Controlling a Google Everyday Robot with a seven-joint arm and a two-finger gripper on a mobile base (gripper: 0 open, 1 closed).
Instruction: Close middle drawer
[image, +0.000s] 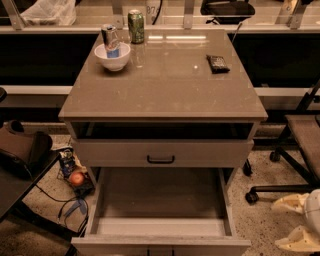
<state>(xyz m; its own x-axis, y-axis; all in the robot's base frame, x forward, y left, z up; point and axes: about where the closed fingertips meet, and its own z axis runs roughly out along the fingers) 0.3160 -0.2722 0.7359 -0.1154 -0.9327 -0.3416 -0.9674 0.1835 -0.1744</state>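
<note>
Standing pulled far out of the cabinet, the middle drawer is showing its bare interior beneath the taller-fronted top drawer, with its low front reaching the bottom edge of the view. The gripper is hanging low at the right, near the drawer's front right corner but apart from it, its two cream jaws spread and gripping nothing. A white bowl and a green can are sitting on the cabinet's top
</note>
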